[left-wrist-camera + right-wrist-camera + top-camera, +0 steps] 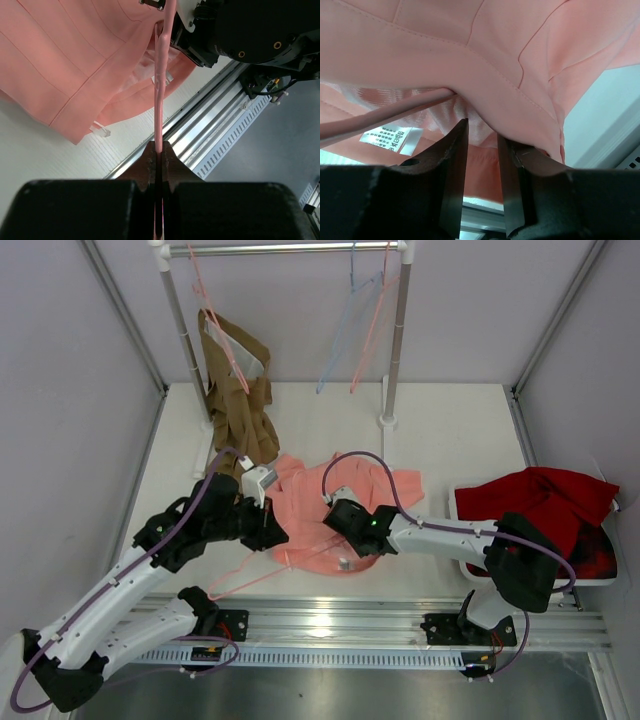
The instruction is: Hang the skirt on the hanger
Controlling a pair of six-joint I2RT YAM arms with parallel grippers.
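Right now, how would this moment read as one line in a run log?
left gripper: shut on hanger | right gripper: jaws parted at skirt edge | skirt: lying on table

From above, the far end of the hanger (pixel 248 579) is hidden under the skirt (pixel 345 502). A gap parts the tips of the right tool (pixel 482 135), so nothing is pinched. Print on the label (pixel 390 138) is too small to read.

Now the table (pixel 450 430) is viewed from above, looking down; each wrist view is taken close along its own fingers (pixel 145 167), and the skirt (pixel 400 485) just beyond them is shared.
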